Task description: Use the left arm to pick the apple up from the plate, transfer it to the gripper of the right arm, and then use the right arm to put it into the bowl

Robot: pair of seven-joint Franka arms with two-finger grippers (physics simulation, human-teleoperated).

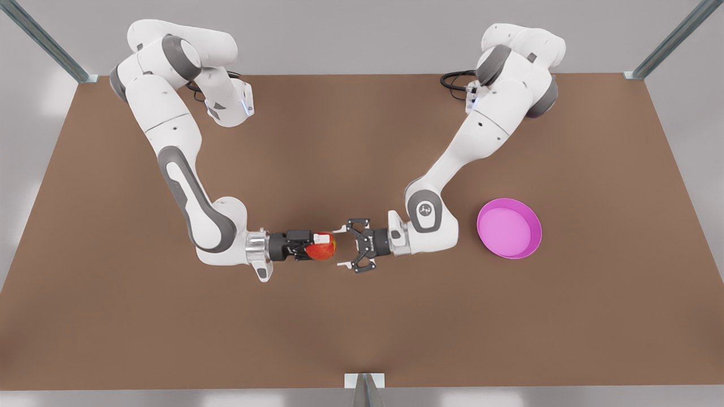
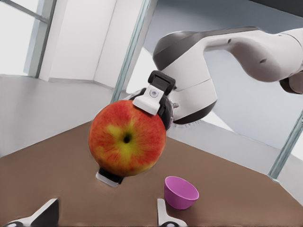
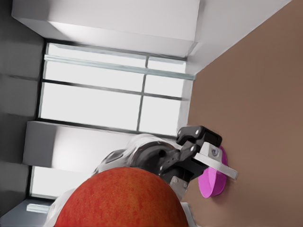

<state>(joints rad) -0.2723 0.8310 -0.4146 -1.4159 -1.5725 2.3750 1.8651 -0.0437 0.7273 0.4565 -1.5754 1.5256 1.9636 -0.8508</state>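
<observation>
While the right pincer (image 1: 318,246) pinches the apple (image 1: 322,249) above the table (image 1: 362,333)
left pincer (image 1: 341,247) spread wide, just beside it

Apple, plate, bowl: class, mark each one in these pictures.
apple (image 1: 325,250), front view, on its red skin.
plate (image 1: 509,229), front view, on its bare floor.
bowl (image 2: 177,201), left wrist view, on its outer wall.
</observation>
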